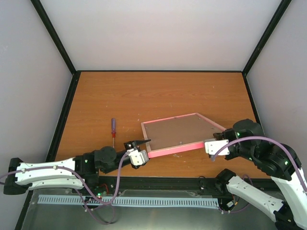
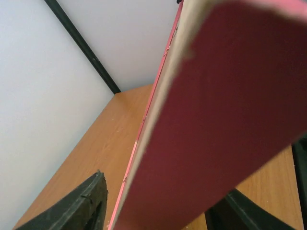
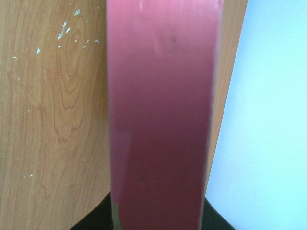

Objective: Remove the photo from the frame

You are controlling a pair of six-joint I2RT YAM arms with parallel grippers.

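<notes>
The frame (image 1: 172, 150) is tilted over the near half of the wooden table (image 1: 158, 91), pink near edge raised and brown board (image 1: 180, 132) facing up. The right gripper (image 1: 210, 143) is clamped on its near right corner, while the left gripper (image 1: 144, 149) straddles the near left corner, though it is unclear whether it presses. Farther back, a small screwdriver (image 1: 113, 127) lies left of the frame, apart from it.

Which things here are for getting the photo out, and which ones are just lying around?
For the job:
- frame, pink, brown back facing up
- right gripper, shut on its near right corner
- left gripper, around its near left corner
- photo: hidden, cannot be seen

Just lying about:
- screwdriver, on the table left of the frame, nothing touching it
</notes>
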